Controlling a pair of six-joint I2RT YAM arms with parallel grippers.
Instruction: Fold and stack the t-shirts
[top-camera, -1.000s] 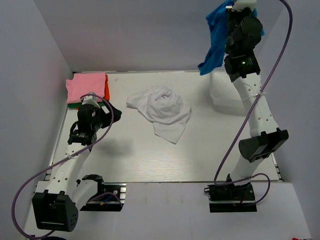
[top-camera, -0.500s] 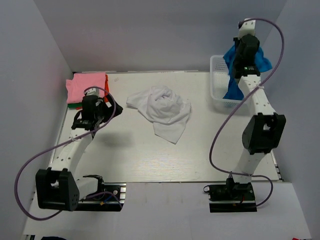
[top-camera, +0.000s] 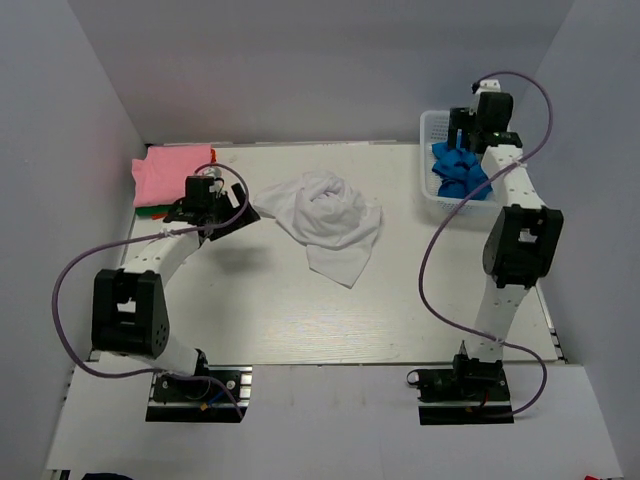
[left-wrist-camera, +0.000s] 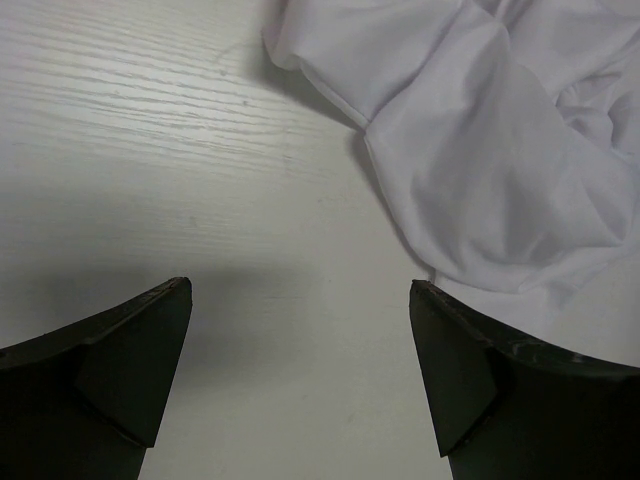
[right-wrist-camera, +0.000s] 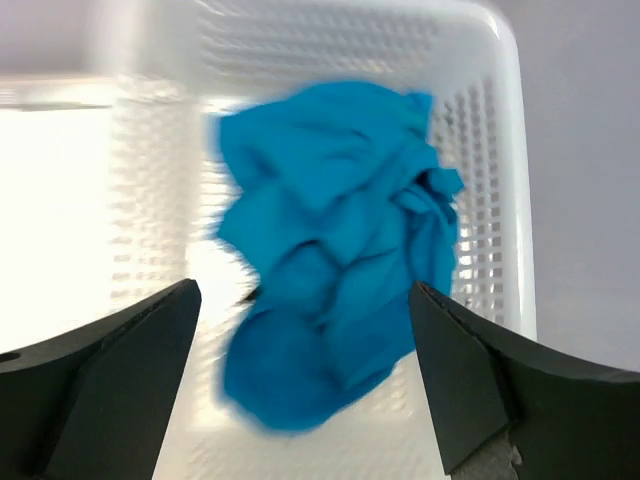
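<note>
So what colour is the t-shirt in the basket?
Bright blue t-shirt; clearest in the right wrist view.

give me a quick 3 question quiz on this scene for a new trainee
1. Where is the blue t-shirt? A in the white basket; B in the table's middle; C held by a gripper.
2. True or false: the left gripper and the right gripper both stand open.
3. Fill in: the top t-shirt of the stack at the far left is ___.
Key: 1 A; 2 true; 3 pink.
</note>
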